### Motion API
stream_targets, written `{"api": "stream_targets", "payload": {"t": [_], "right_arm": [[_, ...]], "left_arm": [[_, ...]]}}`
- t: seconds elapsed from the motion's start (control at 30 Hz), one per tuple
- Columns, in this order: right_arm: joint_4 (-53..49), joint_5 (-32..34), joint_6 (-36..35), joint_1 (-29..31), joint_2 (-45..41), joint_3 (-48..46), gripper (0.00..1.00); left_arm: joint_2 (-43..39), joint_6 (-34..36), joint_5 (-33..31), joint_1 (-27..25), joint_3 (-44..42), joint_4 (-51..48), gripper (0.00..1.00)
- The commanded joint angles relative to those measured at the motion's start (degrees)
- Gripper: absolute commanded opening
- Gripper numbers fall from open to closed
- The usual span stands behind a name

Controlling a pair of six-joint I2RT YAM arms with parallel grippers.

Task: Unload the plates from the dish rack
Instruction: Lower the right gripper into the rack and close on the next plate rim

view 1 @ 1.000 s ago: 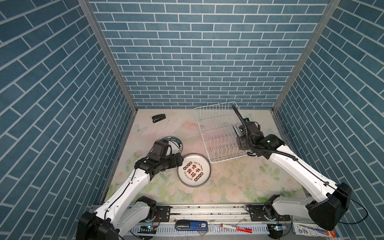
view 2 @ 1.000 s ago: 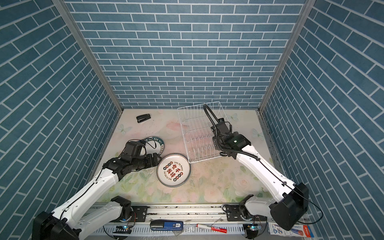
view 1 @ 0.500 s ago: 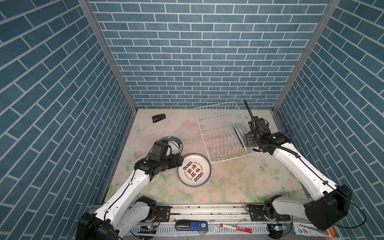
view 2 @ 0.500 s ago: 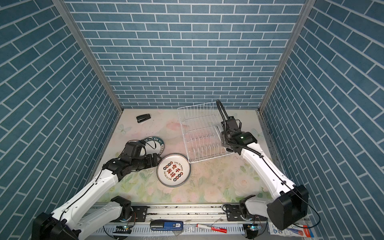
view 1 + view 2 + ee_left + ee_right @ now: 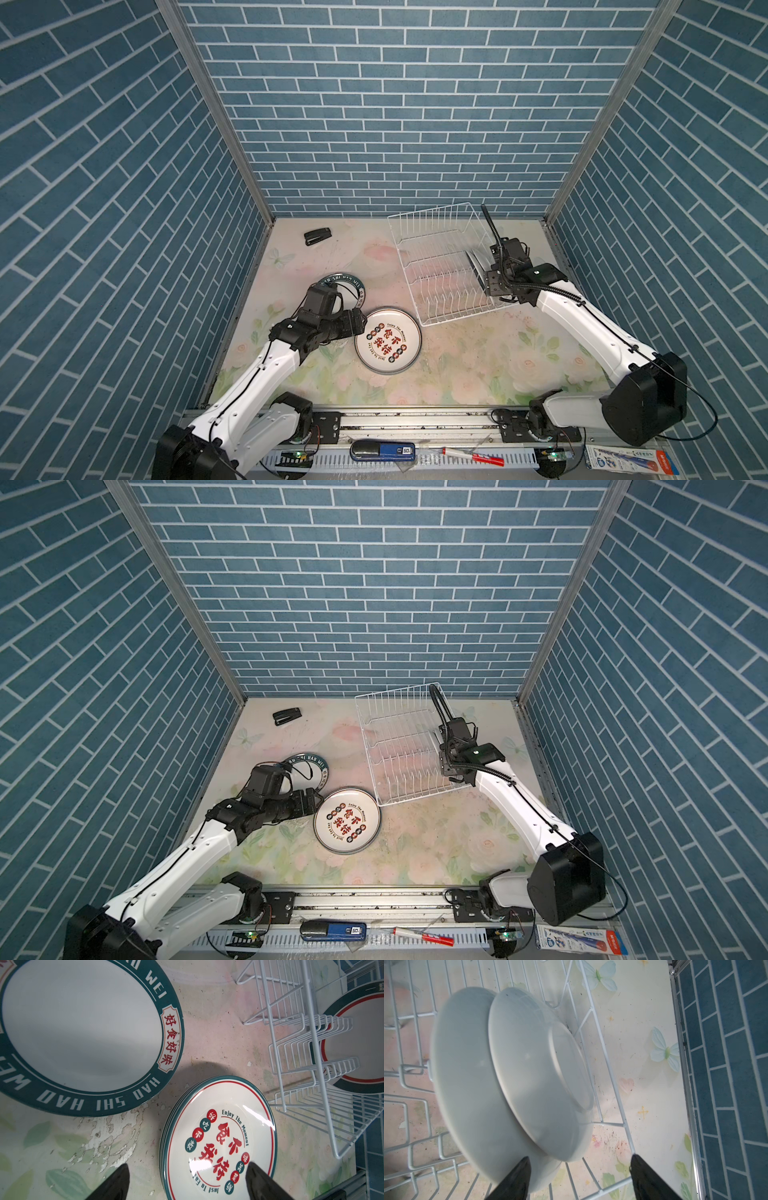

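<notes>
- Right gripper point(image 5: 579, 1165) has shifted a little further right above the right end of the rack point(image 5: 436, 270) and has come lower. The left arm has not moved.
- Right fingers point(image 5: 515, 1180) are spread wide and pinch nothing. The lower rim of the near plate point(image 5: 533, 1068) sits in the gap between them. One finger overlaps the rim of the far plate point(image 5: 467, 1088) in the right wrist view, and whether it touches cannot be told.
- Both of these plates stand on edge at the rack's right end, plain white undersides toward the wrist camera, the near one overlapping the far one.
- In a top view the pair point(image 5: 475, 268) shows edge-on, just beside the right gripper.
- The rack stands at the back right of the table point(image 5: 457, 365).
- Left gripper point(image 5: 187, 1164) hovers low at the edge of the stack point(image 5: 218, 1136), fingers spread and holding nothing. One fingertip is over the table, the other over the stack's top face.
- The stack, several plates lying flat, face up with red characters, sits just beside the rack's near left corner.
- The green plate point(image 5: 83, 1032), white with a lettered green rim, lies flat just beyond the stack, a narrow gap between them. In both top views the left arm partly covers it.
- A black stapler point(image 5: 318, 237) lies at the back left, well apart from everything else.
</notes>
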Motion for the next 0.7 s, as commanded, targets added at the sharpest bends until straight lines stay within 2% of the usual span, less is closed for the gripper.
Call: {"api": "stream_targets", "payload": {"t": [0.0, 0.3, 0.47, 0.67], "right_arm": [[1.3, -0.4, 1.4, -0.4, 0.4, -1.9, 0.75], [2.3, 0.9, 1.1, -1.2, 2.6, -1.9, 0.71], [3.8, 4.3, 1.4, -1.7, 3.9, -1.3, 0.69], [7.6, 2.3, 1.2, -1.9, 5.4, -0.8, 0.63]], "left_arm": [[-0.7, 1.0, 0.1, -0.3, -0.6, -0.2, 0.89], [-0.8, 0.9, 0.4, -0.2, -0.8, 0.1, 0.89], [-1.0, 0.7, 0.7, -0.3, -1.4, 1.0, 0.89], [-0.6, 0.6, 1.2, -0.2, -1.6, 1.3, 0.89]]}}
